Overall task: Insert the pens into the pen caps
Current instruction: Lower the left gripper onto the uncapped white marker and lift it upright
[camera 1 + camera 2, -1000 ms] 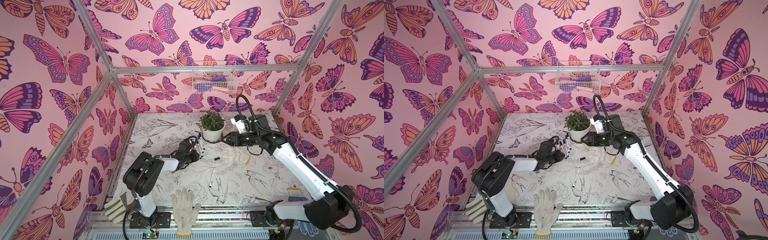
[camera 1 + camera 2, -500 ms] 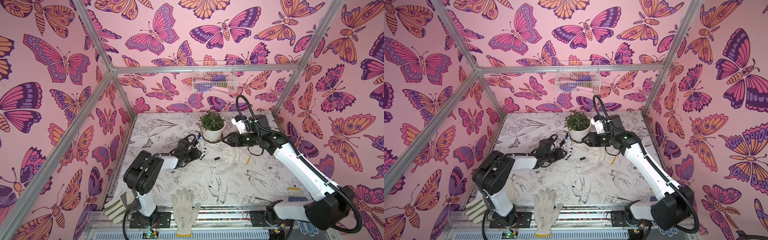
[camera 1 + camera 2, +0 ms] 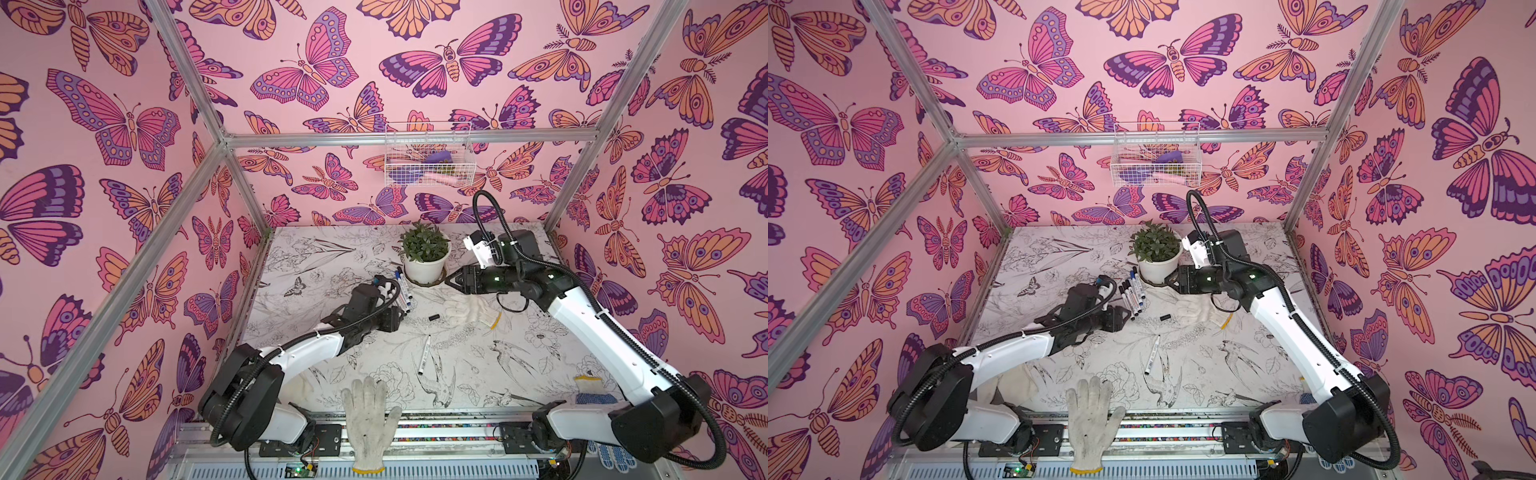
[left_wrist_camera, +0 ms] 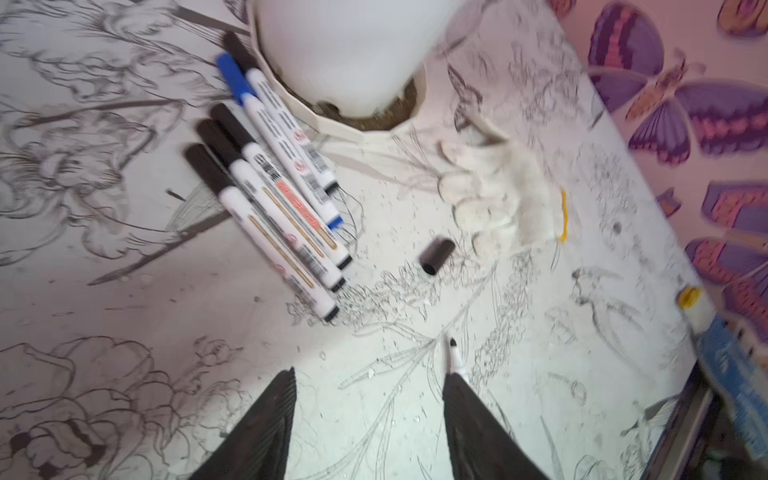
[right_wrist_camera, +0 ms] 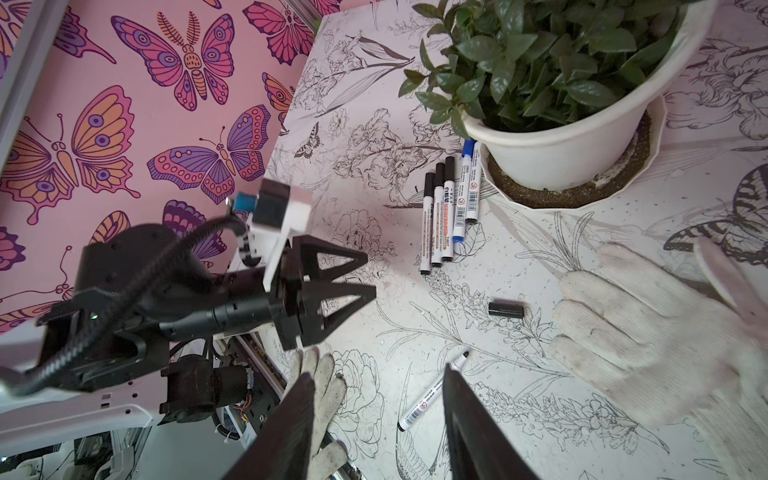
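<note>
Uncapped pen (image 3: 424, 354) flat on table (image 3: 519, 374), long axis near-to-far, nib toward loose black cap (image 3: 434, 317). Left end effector (image 4: 370, 372) partly open, empty, nib just beside it. Five capped pens (image 3: 402, 291) lie parallel by pot (image 3: 424, 270). Right end effector (image 5: 376, 372) partly open, empty, beyond cap.

Five slim white marker pens (image 4: 286, 199), four black-capped and one blue-capped, lie side by side toward the worktop's far edge. Mid-worktop lies a loose short black plastic cap (image 5: 505, 309). Apart from it, one uncapped white pen (image 5: 432, 395) lies flat.
</note>
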Controlling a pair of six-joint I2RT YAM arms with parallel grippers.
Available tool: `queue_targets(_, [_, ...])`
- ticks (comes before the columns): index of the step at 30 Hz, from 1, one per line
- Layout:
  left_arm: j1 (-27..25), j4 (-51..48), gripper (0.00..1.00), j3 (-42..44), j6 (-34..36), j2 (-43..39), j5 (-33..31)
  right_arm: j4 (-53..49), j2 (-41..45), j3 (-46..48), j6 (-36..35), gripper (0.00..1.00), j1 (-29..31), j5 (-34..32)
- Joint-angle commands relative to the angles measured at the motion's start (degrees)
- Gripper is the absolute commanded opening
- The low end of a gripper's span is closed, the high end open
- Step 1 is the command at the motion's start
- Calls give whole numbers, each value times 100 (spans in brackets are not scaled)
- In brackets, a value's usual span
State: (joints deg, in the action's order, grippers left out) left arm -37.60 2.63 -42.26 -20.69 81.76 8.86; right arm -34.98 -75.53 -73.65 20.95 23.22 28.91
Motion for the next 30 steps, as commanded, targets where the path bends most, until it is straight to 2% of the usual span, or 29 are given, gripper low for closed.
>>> queue_targets(1, [-711, -1080, 60, -264, 1051, 215, -343, -171, 27, -9, -148, 52, -43, -133])
queue_targets(3, [-1076, -1288, 60, -455, 1192, 464, -439, -200, 12, -3, -178, 52, -41, -193])
queue_targets(9, [-1686, -1779, 61, -927, 1665, 1382, -908, -272, -24, 4, -240, 52, -46, -315])
queue_targets(16, [-1766, -2183, 62, -1538, 1928, 2120, -769, -272, -69, 28, -273, 51, -45, -345])
queue_targets(20, [-1776, -2471, 56, -1645, 1836, 2313, -930, -315, -42, 26, -331, 52, -45, -417])
queue_targets(21, [-1773, -2546, 52, -1621, 1839, 2323, -971, -337, -36, 21, -343, 52, -39, -440])
queue_targets(23, [-1754, -2687, 29, -1551, 1887, 2307, -971, -355, -30, 12, -373, 52, -44, -480])
queue_targets(25, [-1703, -2713, 14, -1467, 1893, 2231, -923, -367, -32, 8, -392, 52, -47, -510])
queue_targets(30, [-1491, -2570, 2, -1421, 1740, 2070, -682, -377, -66, 0, -390, 52, -54, -524])
